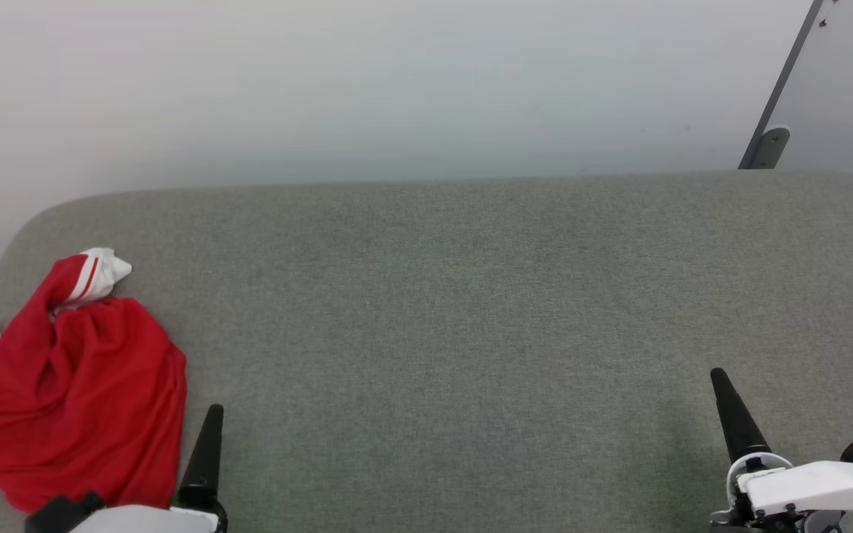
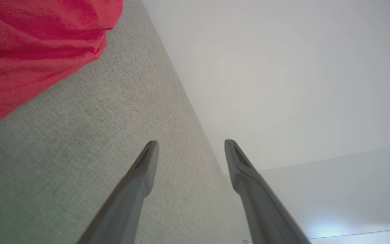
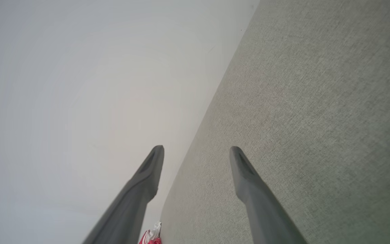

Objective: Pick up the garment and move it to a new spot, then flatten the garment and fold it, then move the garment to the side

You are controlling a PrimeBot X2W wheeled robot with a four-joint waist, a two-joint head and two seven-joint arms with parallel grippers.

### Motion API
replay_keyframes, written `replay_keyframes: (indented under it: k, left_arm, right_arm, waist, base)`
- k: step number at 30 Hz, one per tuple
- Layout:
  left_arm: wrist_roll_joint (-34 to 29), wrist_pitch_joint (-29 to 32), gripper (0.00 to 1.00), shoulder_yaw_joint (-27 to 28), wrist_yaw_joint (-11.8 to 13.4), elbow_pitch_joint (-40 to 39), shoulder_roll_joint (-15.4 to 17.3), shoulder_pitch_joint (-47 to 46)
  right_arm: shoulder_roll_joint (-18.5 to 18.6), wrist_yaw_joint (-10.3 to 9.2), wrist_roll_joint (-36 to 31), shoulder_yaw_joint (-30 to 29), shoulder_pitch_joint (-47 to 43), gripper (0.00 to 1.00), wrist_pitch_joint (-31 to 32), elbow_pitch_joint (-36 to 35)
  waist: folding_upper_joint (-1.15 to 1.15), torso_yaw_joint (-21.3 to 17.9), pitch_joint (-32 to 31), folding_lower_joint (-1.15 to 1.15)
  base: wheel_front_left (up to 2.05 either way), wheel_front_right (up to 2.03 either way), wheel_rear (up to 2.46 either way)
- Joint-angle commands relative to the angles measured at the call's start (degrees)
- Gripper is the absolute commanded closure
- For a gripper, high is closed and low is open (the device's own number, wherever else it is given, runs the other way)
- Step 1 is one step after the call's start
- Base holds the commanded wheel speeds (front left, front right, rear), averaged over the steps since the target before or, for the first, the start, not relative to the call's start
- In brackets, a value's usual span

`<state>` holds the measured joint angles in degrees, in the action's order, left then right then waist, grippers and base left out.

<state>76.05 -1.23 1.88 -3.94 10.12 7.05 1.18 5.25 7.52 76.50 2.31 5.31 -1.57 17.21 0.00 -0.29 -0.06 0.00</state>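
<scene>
While the garment point(image 1: 78, 385) lies bunched on the grey surface point(image 1: 471, 318), the left gripper point(image 2: 190, 149), jaws spread as on the right gripper point(image 3: 196, 154), should reach left and pinch a thick fold.

On the table point(image 1: 471, 311), the garment point(image 1: 78, 392) lies far left — left claw point(image 2: 191, 144) beside it, right claw point(image 3: 196, 149) far right.

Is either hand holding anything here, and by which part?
Nothing is held. The left hand and right hand are open and empty; the shirt lies crumpled, not gripped.
</scene>
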Motion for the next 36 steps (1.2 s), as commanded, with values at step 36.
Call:
replay_keyframes:
  k: [36]
  left_arm:
    - [-36.62,-7.18,0.00,-0.10,1.09,-5.02,4.48,2.75]
  right_arm:
    - [-0.81,-0.03,-38.38,-0.66,2.94,0.00,-4.27,2.38]
  waist:
    - [0.00,-0.28,-0.90,0.00]
  base:
    - [0.00,0.00,0.00]
